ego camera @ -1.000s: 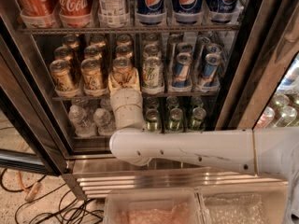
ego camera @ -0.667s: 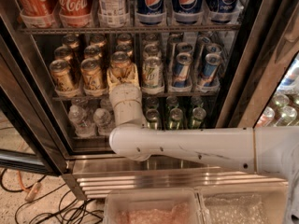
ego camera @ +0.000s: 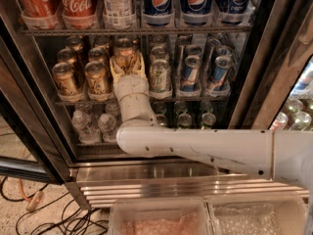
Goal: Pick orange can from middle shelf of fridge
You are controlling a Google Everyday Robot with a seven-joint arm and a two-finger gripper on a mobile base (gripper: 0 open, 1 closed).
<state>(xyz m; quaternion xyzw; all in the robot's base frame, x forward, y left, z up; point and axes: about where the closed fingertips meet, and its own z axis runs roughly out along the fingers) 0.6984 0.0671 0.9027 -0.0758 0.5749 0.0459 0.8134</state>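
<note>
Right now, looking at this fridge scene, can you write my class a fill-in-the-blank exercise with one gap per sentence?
1. The gripper is at the orange can on the ____ shelf of the fridge.
2. The neighbouring can on its right is white and ____.
3. The clear bottles under that shelf hold ____.
Missing words: middle; green; water.

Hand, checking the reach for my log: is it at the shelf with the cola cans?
No, the hand is at an orange can on the middle shelf, one rack below the cola cans.
</note>
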